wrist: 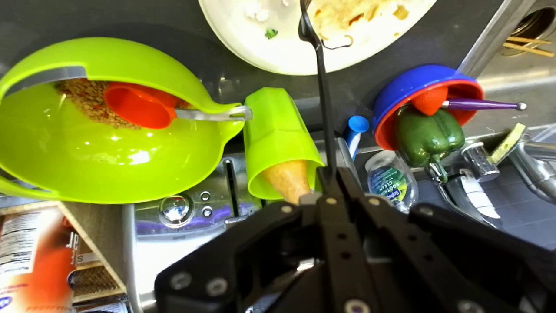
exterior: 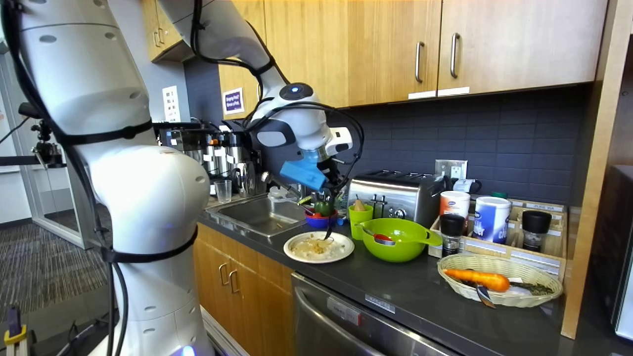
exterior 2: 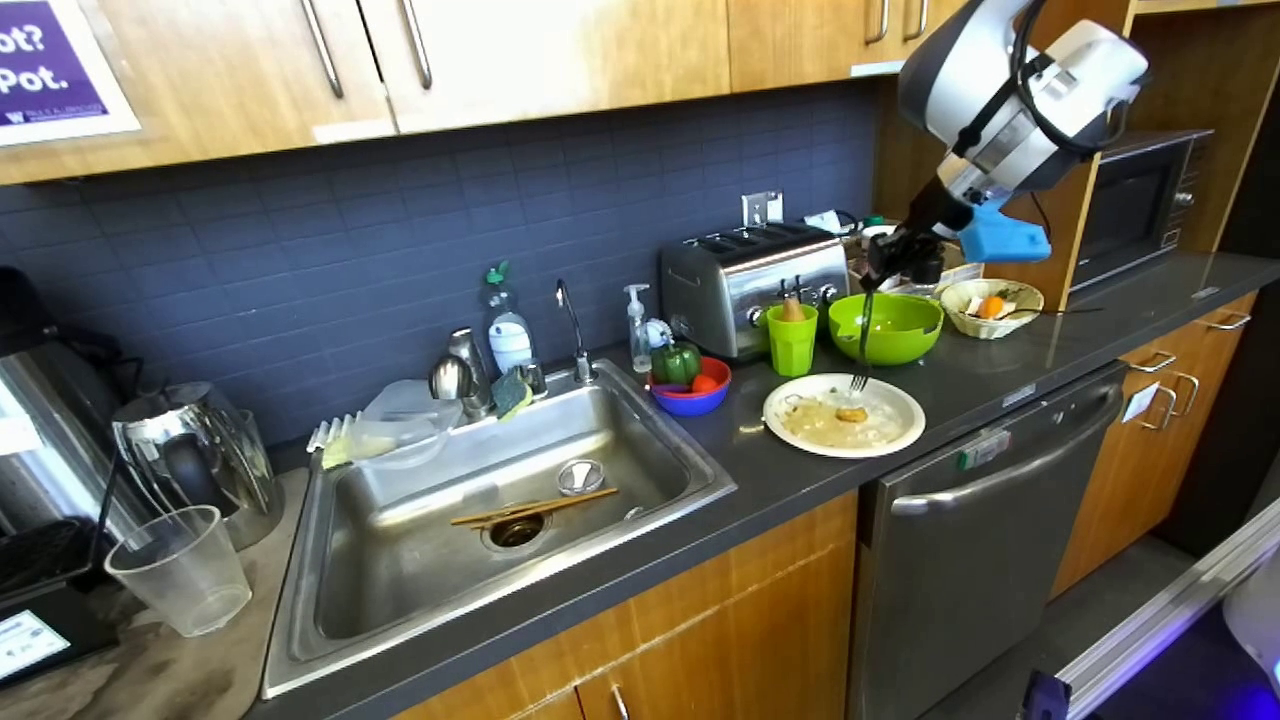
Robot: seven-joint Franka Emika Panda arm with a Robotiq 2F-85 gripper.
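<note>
My gripper (wrist: 335, 174) is shut on a dark, thin-handled fork (wrist: 323, 87), which points down from the fingertips. In both exterior views the gripper (exterior 2: 872, 272) hangs above the counter, and the fork's tines (exterior 2: 858, 383) reach a white plate (exterior 2: 907, 425) with pale food scraps (exterior 2: 850, 414) on it. Whether the tines touch the plate or food cannot be told. Close beside the fork stands a green cup (wrist: 278, 126) with a tan, tapered item (wrist: 289, 178) in it. A large green bowl (exterior: 395, 252) holds grains (wrist: 91, 102) and a red measuring scoop (wrist: 139, 106).
A toaster (exterior 2: 765, 290) stands behind the cup. Nested blue and red bowls (exterior 2: 690, 403) hold a green pepper (exterior 2: 677, 362) near the sink (exterior 2: 330, 560), where chopsticks (exterior 2: 560, 503) lie. Farther along are a wicker basket (exterior: 524, 296) with a carrot (exterior: 482, 280) and a wooden organizer (exterior: 554, 232).
</note>
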